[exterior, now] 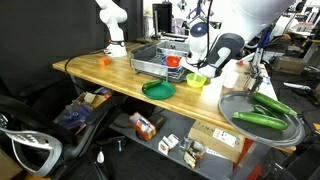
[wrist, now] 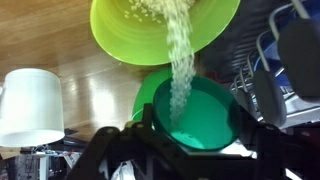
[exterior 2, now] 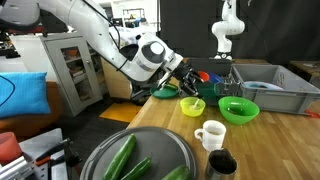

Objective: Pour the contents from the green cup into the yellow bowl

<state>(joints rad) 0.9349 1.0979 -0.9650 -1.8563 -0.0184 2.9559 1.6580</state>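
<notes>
In the wrist view my gripper (wrist: 190, 132) is shut on the dark green cup (wrist: 200, 112), which is tipped. A stream of small white grains (wrist: 180, 60) runs between the cup and the yellow bowl (wrist: 125, 35) right beside its mouth, and grains lie in the bowl. In both exterior views the gripper (exterior 2: 186, 83) (exterior: 200, 68) hangs just above the yellow bowl (exterior 2: 192, 106) (exterior: 196, 80) on the wooden table. The cup shows beside the fingers in the second of those views.
A white mug (exterior 2: 211, 134) (wrist: 30, 105) and a bright green bowl (exterior 2: 238, 110) stand close to the yellow bowl. A flat green plate (exterior: 158, 89), a grey dish rack (exterior: 150, 60) with a red-orange bowl (exterior: 173, 61), and a round metal tray (exterior: 240, 103) holding cucumbers are nearby.
</notes>
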